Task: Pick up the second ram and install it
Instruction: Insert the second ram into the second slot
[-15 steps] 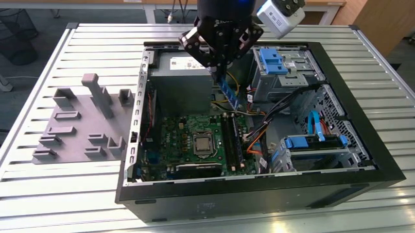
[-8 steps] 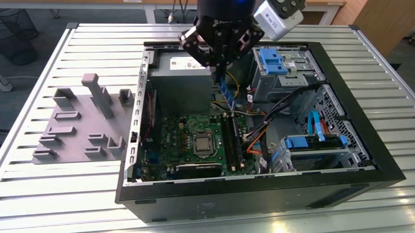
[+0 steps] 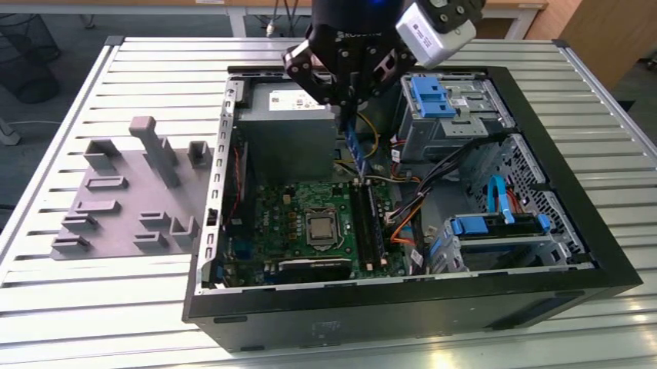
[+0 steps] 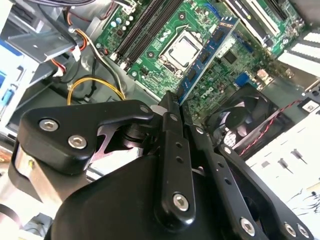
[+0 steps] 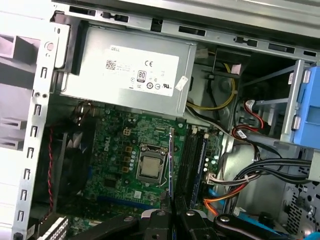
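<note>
The pincer [image 4: 172, 102] pinches the thin blue-green second ram [image 4: 207, 52] edge-up, hanging below it above the green motherboard [image 5: 115, 150]; seating remains.

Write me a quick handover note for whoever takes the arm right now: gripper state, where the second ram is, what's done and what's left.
Gripper: shut on the second ram, holding it by one end, edge-on, above the open computer case.
Second ram: in the air over the motherboard, hanging between the processor and the memory slots; its lower end is near the slots in the exterior view, not seated.
Done: stick picked up and brought over the board. One slot already looks filled.
Left: line it up with a free slot and press it in.
Grey tray sits on the table, on the exterior view's left.
</note>
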Robot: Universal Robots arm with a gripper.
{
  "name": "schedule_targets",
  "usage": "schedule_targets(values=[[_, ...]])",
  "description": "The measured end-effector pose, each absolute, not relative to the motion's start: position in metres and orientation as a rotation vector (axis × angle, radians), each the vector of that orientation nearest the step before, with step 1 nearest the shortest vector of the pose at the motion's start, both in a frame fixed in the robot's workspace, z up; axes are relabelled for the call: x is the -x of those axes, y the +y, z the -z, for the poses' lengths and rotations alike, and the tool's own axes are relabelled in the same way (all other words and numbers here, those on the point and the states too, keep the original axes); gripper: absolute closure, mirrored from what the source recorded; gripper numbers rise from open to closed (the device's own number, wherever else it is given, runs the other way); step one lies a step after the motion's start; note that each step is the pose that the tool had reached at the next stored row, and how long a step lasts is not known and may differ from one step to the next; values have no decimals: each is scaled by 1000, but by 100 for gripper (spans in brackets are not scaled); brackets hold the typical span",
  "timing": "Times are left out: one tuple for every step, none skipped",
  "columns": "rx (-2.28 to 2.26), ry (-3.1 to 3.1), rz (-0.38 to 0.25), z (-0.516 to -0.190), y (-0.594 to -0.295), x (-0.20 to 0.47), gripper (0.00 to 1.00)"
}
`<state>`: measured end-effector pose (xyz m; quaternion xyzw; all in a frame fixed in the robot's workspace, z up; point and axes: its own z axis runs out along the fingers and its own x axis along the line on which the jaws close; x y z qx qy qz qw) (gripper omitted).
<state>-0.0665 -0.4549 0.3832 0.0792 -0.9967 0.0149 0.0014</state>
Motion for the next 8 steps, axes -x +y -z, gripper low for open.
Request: schedule_targets(values=[[-232,-3130,-47,-383,-455,67,86],[-216,-3131,-47,-383,-455,67,86],[-201,-3131,-48,-383,-455,67,86],[-184,-3132,-48,-383,-455,67,86],[-168,-3133,-49,-383,-455,67,86],[-152,-3134,-49,-383,-455,67,86],[-136,-3134,-49,-383,-455,67,86],[-77,-3136,-51,-383,-455,67,86]])
